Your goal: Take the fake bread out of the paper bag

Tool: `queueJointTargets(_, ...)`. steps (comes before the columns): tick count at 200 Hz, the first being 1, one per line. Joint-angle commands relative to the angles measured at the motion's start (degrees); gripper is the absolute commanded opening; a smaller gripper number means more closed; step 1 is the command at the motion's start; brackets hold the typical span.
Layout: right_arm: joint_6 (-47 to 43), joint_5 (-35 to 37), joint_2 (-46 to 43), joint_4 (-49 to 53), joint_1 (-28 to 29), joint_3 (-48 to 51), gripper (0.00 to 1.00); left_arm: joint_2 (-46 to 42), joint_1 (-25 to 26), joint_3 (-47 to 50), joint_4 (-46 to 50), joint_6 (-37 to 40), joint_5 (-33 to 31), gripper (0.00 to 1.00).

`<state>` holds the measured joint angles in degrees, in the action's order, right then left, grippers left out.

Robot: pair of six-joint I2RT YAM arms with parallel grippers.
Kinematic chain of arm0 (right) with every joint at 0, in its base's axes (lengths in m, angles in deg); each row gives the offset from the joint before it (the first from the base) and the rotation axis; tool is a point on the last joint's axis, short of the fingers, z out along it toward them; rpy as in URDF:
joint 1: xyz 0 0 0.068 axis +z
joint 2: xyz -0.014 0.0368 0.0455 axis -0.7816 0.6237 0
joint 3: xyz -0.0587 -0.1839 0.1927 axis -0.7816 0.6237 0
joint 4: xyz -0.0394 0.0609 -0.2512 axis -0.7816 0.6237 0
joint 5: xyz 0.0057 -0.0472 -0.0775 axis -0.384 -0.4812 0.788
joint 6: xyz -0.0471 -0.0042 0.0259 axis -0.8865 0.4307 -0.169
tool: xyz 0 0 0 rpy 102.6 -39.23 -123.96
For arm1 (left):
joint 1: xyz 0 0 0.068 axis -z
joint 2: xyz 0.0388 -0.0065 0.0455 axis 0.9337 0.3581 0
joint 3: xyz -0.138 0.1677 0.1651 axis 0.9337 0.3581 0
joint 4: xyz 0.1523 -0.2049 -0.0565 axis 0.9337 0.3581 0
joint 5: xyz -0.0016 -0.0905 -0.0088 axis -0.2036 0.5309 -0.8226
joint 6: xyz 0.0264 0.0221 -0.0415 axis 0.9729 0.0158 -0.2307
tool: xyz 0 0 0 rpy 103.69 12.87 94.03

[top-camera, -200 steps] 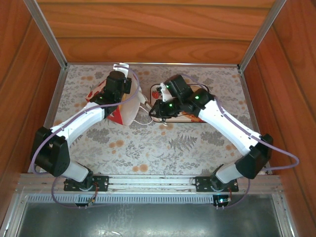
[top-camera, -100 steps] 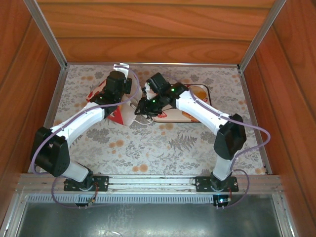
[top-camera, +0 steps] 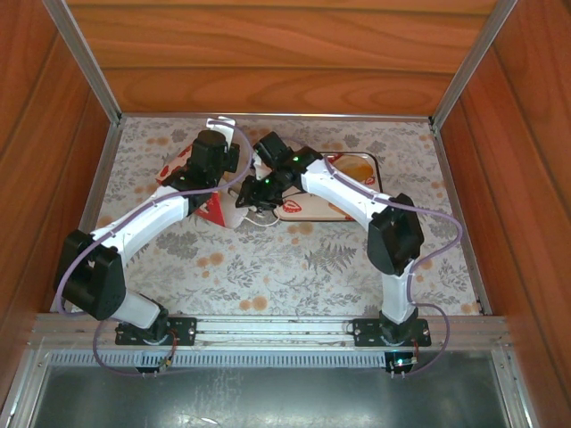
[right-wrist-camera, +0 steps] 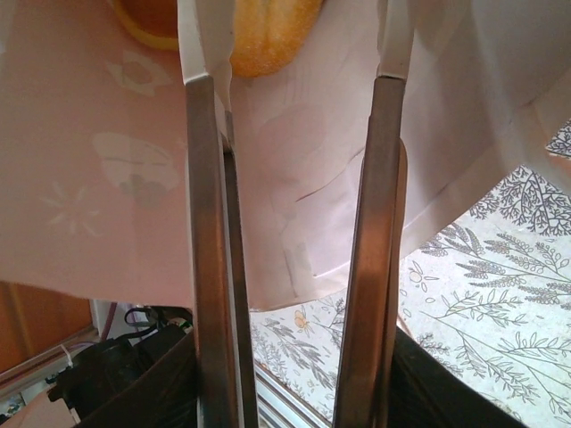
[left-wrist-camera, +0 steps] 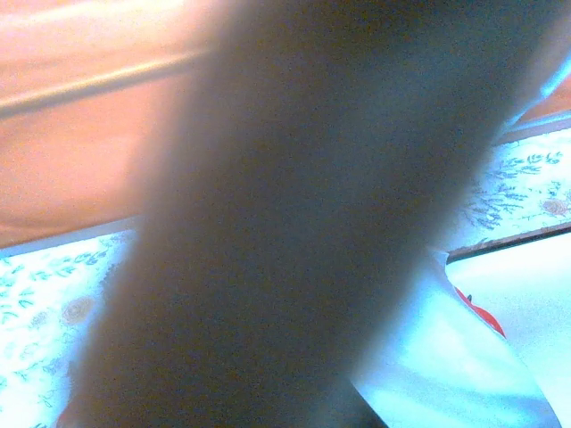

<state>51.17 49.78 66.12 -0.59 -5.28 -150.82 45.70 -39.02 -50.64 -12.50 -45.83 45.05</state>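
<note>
The paper bag (top-camera: 212,210) is sitting at 11 o'clock on the surface (top-camera: 268,267) — right tool (right-wrist-camera: 299,53) is reaching inside, spread, fake bread (right-wrist-camera: 263,36) lying at its 12 o'clock; left tool (top-camera: 219,169) is pressing together at the bag.

A dark shape (left-wrist-camera: 294,223) against the left wrist lens is too blurred to name, perhaps the paper bag (top-camera: 214,210). From above, the left arm (top-camera: 161,214) hides most of that bag. The fake bread (right-wrist-camera: 268,36) runs off the right wrist view's top edge.

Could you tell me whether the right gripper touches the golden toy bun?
Cannot tell: in the right wrist view the golden toy bun borders a finger of the right gripper, depth unclear.
</note>
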Motion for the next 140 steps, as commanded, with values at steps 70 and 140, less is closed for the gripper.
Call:
queueJointTargets(70, 0.5, -4.6, 4.9, -2.0, -0.2, -4.9, 0.45, -1.9, -0.4, 0.4, -0.2, -0.7, 1.9, 0.00)
queueJointTargets(140, 0.7, -3.3, 7.0, -0.6, -1.1, -6.5, 0.46, -1.7, -0.4, 0.2, -0.2, -1.3, 2.4, 0.00)
